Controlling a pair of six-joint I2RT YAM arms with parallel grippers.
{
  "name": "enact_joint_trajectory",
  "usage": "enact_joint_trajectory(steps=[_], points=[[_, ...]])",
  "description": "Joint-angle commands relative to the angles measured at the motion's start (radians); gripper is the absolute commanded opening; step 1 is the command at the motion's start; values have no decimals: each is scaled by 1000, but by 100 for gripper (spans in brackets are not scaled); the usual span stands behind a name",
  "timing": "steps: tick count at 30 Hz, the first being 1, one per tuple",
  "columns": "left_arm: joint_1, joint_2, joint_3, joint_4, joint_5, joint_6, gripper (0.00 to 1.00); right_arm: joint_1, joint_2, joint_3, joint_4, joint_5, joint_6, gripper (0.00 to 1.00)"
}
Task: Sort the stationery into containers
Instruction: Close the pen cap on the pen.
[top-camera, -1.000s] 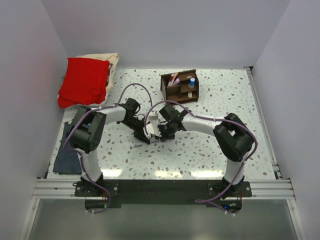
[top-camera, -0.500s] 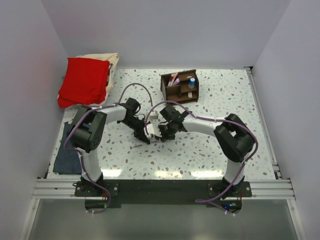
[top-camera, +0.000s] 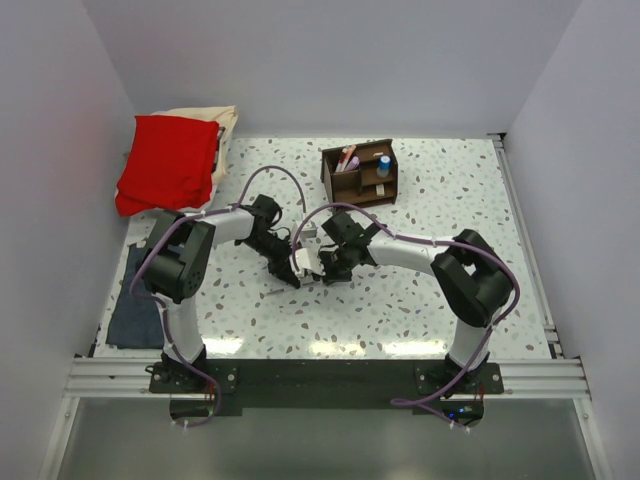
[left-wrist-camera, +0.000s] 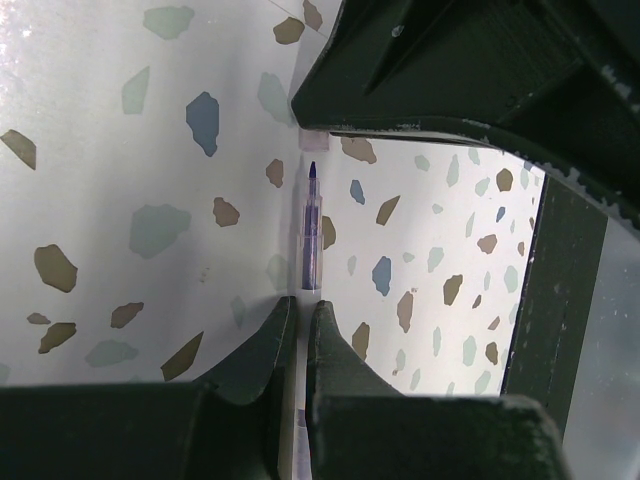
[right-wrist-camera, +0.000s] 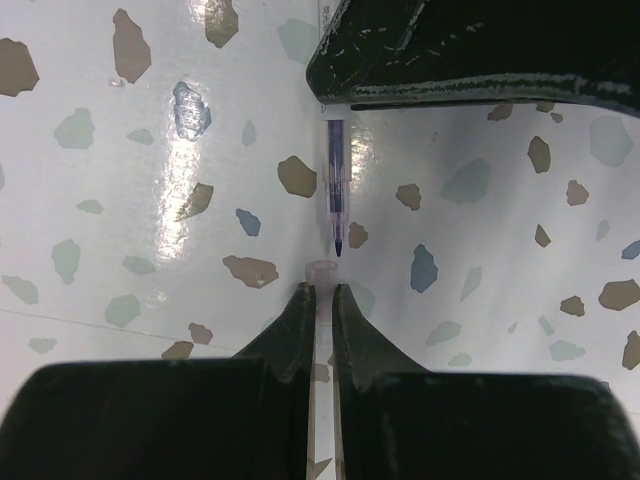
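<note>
Right arm's crept a hair toward 3 o'clock since a sec ago, and the white patch btwn the two wrists shows bigger in the top view; left arm barely budged. Both grippers meet nose to nose mid-table. The left gripper (left-wrist-camera: 300, 312) is clamped tight on a slim clear-barrelled pen (left-wrist-camera: 310, 235) with a dark blue tip, and the right gripper (right-wrist-camera: 320, 295) is pinched on a small translucent cap (right-wrist-camera: 322, 270). Tip sits just short of the cap's mouth, a shade off line, w/ a small gap. Only the wrist cams give that; from the top the pen's mostly hidden under black gripper bodies, just its thin tail end showing. Top view alone gives the rest. The dark brown wooden organizer (top-camera: 360, 186) w/ dividers is at 1 o'clock from the grippers, well apart. It holds a pink-red pen (top-camera: 347, 157) leaning in a back slot and a blue-and-white cylinder (top-camera: 384, 165) upright at its 3 o'clock side. The glossy speckled terrazzo table (top-camera: 420, 300) also has a folded red cloth (top-camera: 168, 160) at 10 o'clock and a blue-grey cloth (top-camera: 130, 310) at 8.
</note>
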Motion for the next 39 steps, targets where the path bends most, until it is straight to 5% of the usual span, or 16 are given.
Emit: enact_joint_trajectory(steps=[1, 39], points=[[2, 52, -2, 31, -139, 51, 0, 4, -39, 5, 37, 0, 21, 0], [-7, 92, 57, 39, -123, 22, 0, -7, -19, 47, 51, -46, 27, 0]])
